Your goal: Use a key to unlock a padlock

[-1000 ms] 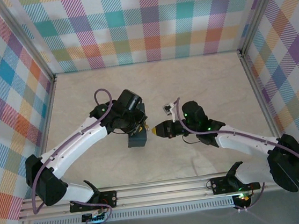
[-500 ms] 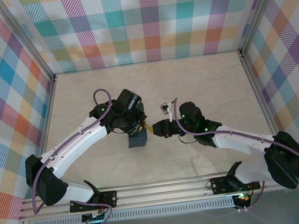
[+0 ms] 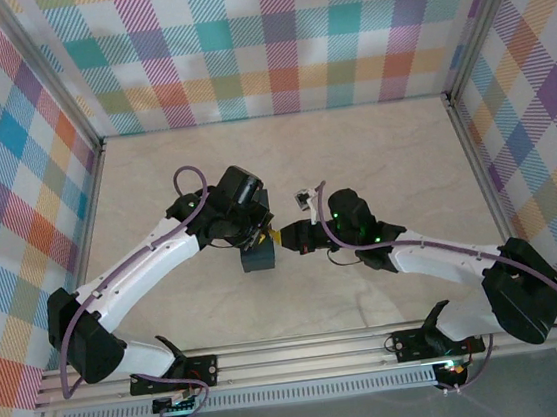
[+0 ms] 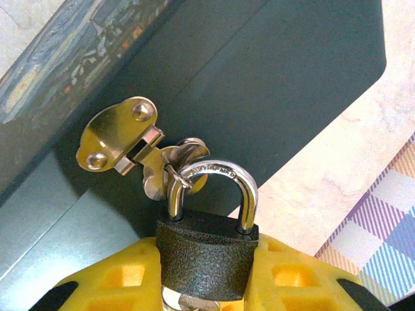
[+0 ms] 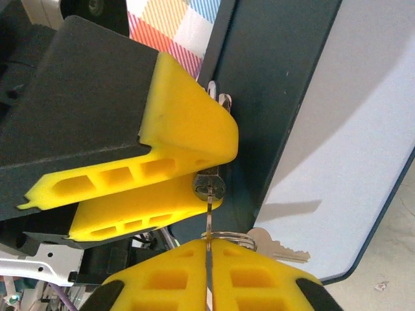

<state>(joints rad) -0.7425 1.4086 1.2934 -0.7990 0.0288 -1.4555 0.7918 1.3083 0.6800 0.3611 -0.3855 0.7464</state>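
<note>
While the table [image 3: 403, 154] and the tin [image 3: 258, 262] lie as they did a second ago, the right arm [image 3: 435, 256] has advanced leftward in the top view. The gap that then stood between the two grippers is now narrower. The left arm [image 3: 143, 259] has not shifted from its post over the tin.

Left gripper [image 4: 206, 275]: clamped on the body of the padlock [image 4: 206, 249], unchanged. The shackle [image 4: 214, 175] is seated and hooked through the brass hasp [image 4: 120, 133] on the tin, so the lock is still fastened.

Right gripper [image 5: 207, 275]: it has drawn together over the last second and now pinches the key [image 5: 209, 217] edge-on. A key ring [image 5: 227, 236] and a spare key [image 5: 280, 251] hang just beside it.

Position of the key: the blade runs straight from the right gripper to the round cylinder face on the padlock's underside, which sits within the left gripper's grasp. The tip meets the keyway; how deep it has gone cannot be told.

Assessment: the approach is finished, the grip is firm and the key is lined up with the slot. Insertion appears begun or about to begin. The turn remains to be done and the shackle is not released. Sideways drift of the right wrist now would likely jam or bend the thin blade.
</note>
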